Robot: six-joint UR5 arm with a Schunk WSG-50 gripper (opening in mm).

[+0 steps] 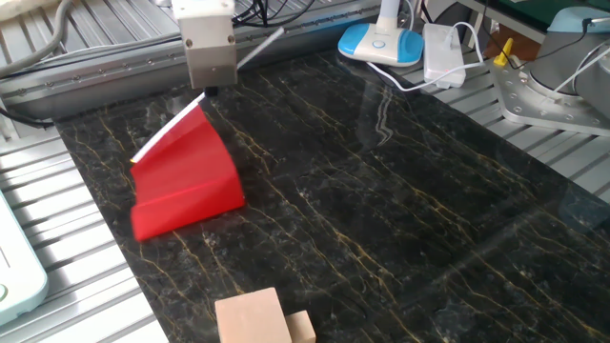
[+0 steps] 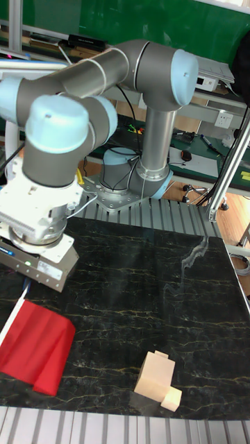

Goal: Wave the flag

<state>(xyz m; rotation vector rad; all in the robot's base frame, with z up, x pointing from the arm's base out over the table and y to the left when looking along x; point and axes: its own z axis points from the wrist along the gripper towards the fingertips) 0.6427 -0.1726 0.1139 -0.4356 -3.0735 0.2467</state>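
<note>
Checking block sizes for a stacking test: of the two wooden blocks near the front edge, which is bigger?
The left wooden block is bigger; the small block touching its right side is lower and narrower.

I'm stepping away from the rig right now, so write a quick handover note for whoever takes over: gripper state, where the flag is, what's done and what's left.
Gripper: jaws shut on the flag's white stick, partway along it.
Flag: lifted at the stick end and tilted, with the stick rising toward the back of the table. The red sheet hangs down and its lower edge folds onto the dark marble table.
Done: flag is grasped and partly raised.
Left: the waving itself; the sheet probably needs lifting clear of the table first.
Nearby: wooden blocks at the front edge, well away from the flag.
</note>
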